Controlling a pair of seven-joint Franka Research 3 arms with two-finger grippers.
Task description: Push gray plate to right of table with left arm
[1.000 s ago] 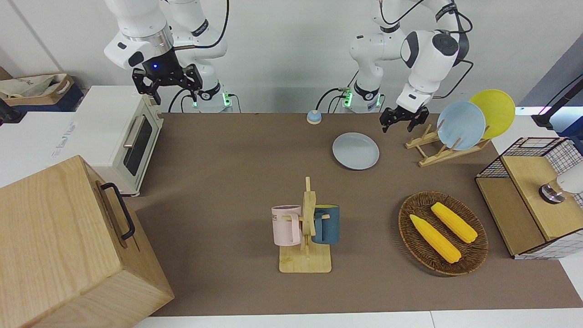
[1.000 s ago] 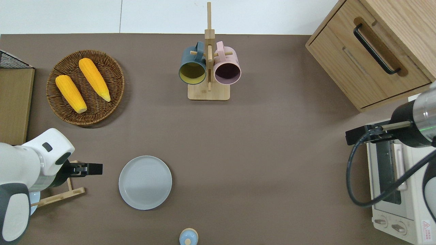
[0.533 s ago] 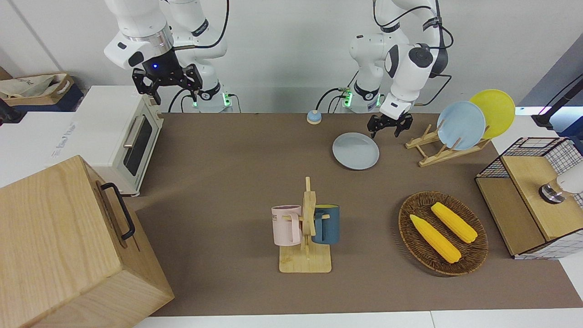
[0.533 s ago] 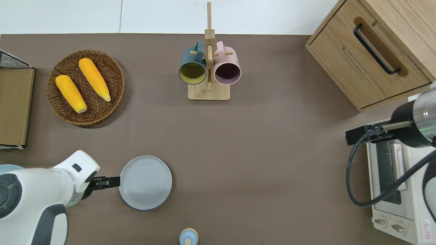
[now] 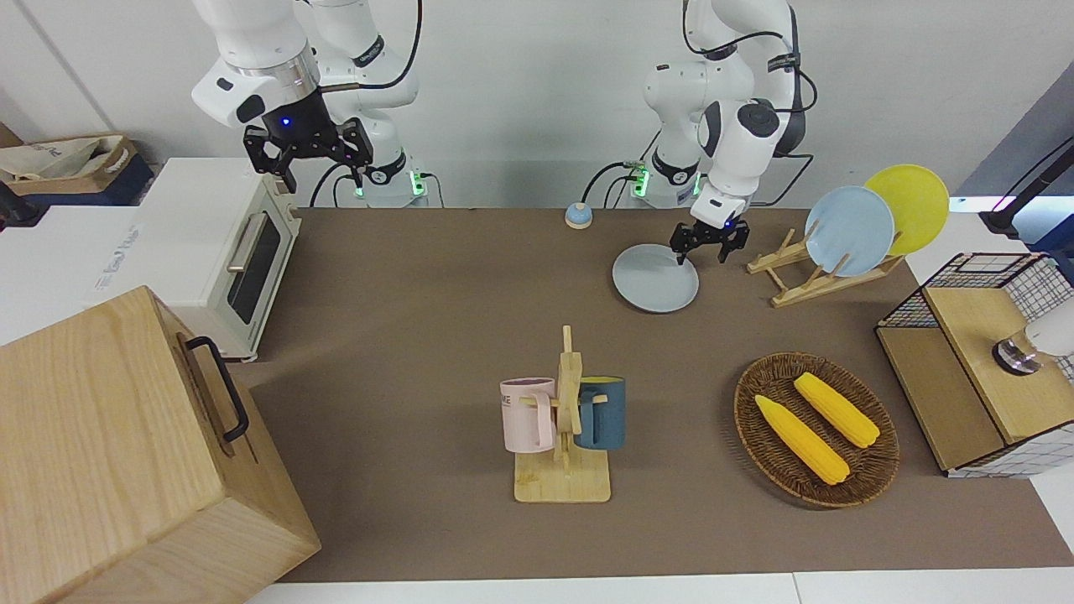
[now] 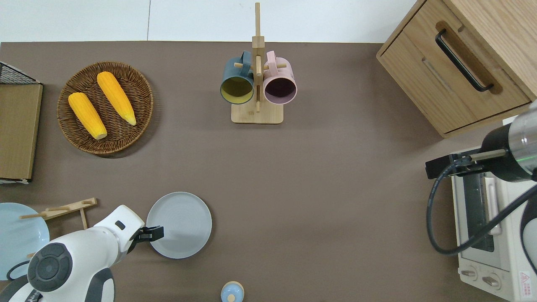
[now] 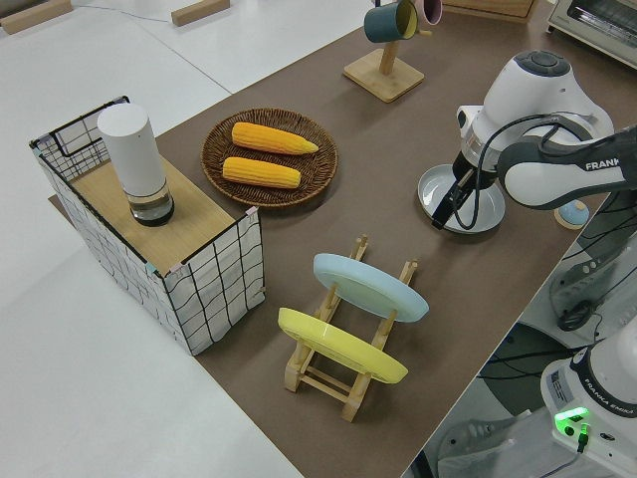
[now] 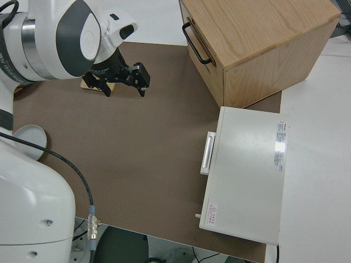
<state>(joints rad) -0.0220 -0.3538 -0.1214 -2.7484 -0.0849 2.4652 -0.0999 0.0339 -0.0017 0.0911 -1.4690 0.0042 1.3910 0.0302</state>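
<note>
The gray plate (image 5: pixel 655 278) (image 6: pixel 179 225) (image 7: pixel 463 189) lies flat on the brown table (image 5: pixel 419 294), near the robots' edge and toward the left arm's end. My left gripper (image 5: pixel 701 252) (image 6: pixel 153 233) (image 7: pixel 445 205) is at the plate's rim on the side toward the left arm's end. It is open with nothing held, one finger over the rim and the other outside it. Whether it touches the plate is unclear. The right arm is parked, its gripper (image 5: pixel 323 172) (image 8: pixel 123 85) open and empty.
A wooden rack (image 5: pixel 797 273) with an upright sky-blue plate and a yellow plate stands beside the left gripper. A wicker basket (image 5: pixel 873 466) holds two corn cobs. A mug stand (image 5: pixel 564 419), a small blue knob (image 5: pixel 577 216), a toaster oven (image 5: pixel 226 252) and a wooden cabinet (image 5: pixel 126 453) also stand here.
My left arm swung from over the plate rack toward the gray plate and came down toward its rim. The plate has not moved. The right arm stayed still.
</note>
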